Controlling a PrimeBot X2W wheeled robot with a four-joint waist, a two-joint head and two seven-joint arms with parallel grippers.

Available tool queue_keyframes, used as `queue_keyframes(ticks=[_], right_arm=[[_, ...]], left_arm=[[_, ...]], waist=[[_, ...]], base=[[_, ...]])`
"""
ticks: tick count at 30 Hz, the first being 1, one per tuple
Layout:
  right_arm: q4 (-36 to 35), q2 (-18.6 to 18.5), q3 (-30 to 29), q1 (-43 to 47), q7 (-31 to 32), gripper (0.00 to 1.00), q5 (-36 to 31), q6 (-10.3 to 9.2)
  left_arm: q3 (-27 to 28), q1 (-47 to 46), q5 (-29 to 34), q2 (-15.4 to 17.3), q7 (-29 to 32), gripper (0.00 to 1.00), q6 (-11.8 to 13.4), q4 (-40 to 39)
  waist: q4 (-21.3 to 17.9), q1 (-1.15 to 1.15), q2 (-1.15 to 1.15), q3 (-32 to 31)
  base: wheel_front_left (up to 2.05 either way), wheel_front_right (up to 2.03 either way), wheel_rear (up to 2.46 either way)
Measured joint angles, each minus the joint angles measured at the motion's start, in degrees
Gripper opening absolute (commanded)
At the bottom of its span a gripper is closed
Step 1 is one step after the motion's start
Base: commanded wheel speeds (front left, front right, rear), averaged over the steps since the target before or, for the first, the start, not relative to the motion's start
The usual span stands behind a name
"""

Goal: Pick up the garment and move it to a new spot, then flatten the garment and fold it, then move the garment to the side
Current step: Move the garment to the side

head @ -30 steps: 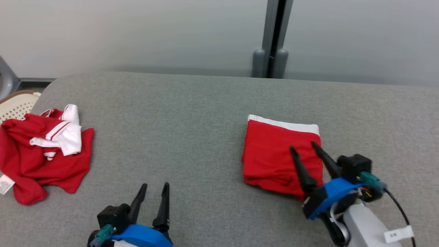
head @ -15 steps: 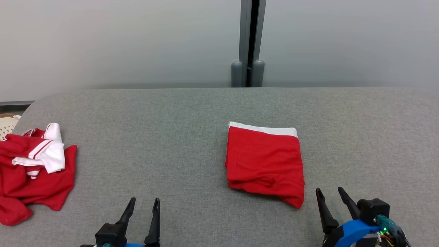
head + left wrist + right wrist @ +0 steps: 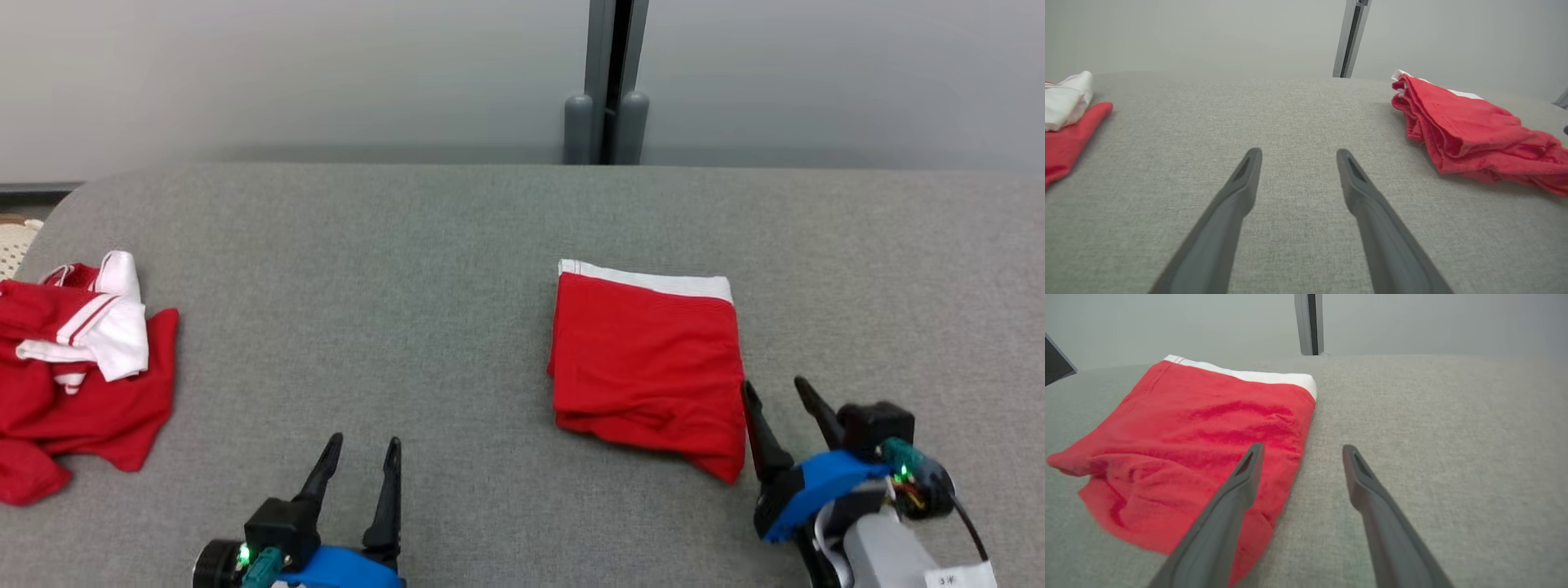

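Observation:
A folded red garment (image 3: 645,359) with a white band along its far edge lies flat on the grey padded table (image 3: 408,286), right of centre. My right gripper (image 3: 774,385) stands open just off its near right edge, with the left finger beside the cloth and nothing between the fingers. In the right wrist view the garment (image 3: 1188,428) lies to the left of my open right gripper (image 3: 1303,446). My left gripper (image 3: 365,443) is open over bare table near the front edge. From the left wrist, the garment (image 3: 1474,134) lies to the right of the open left gripper (image 3: 1299,152).
A crumpled red and white garment (image 3: 73,367) lies at the table's left end, also seen as a garment (image 3: 1065,130) from the left wrist. A grey post (image 3: 608,82) stands against the pale wall behind. A cream woven object (image 3: 12,245) shows beyond the left edge.
My right gripper, which hung over the folded garment's right part, has drawn back to its near right edge, still open. The head camera has shifted. The left gripper stays open.

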Motion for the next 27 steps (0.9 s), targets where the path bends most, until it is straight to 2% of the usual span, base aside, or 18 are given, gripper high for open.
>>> queue_keyframes(ticks=[8, 14, 15, 16, 18, 22, 27], right_arm=[[5.5, 0.1, -3.3, -11.7, 0.0, 1.00, -2.4, 0.00], [14.6, 0.1, -7.4, -15.4, 0.0, 1.00, -4.4, 0.00], [15.5, 0.1, -7.6, -16.0, -0.1, 0.88, -4.3, 0.00], [16.0, 0.0, -7.9, -16.9, -0.1, 0.50, -4.1, 0.00], [16.5, 0.0, -8.1, -18.0, -0.1, 0.00, -3.5, 0.00], [15.4, 0.1, -8.4, -18.5, -0.2, 0.00, -3.0, 0.04], [12.6, 0.2, -8.1, -17.4, 0.0, 0.00, -1.1, 0.04]], left_arm=[[-2.0, -3.6, -0.1, -0.1, 0.0, 1.00, -0.4, 0.4], [-2.9, -5.0, -0.4, -0.1, 0.0, 1.00, -0.4, 0.8], [-3.0, -5.2, -0.4, -0.1, 0.0, 1.00, -0.4, 0.9], [-3.0, -5.4, -0.5, -0.1, 0.0, 1.00, -0.4, 0.9], [-2.9, -5.5, -0.5, -0.1, 0.0, 1.00, -0.5, 0.9], [-2.4, -6.1, 0.0, 0.0, 0.0, 1.00, -0.5, 0.9], [-2.3, -6.3, 0.5, 0.0, 0.0, 1.00, -0.7, 0.7]], waist=[[2.7, 0.00, 0.00, 5.4], [4.8, 0.00, 0.00, 8.4], [5.1, 0.00, 0.00, 8.9], [5.3, 0.00, 0.00, 9.4], [5.6, 0.00, 0.00, 10.2], [5.2, 0.00, 0.00, 11.2], [2.4, 0.01, 0.00, 10.9]], base=[[0.00, 0.00, 0.00], [0.00, 0.00, 0.00], [0.00, 0.00, 0.00], [0.00, 0.00, 0.00], [0.00, 0.00, 0.00], [0.00, 0.00, 0.00], [0.00, 0.00, 0.00]])
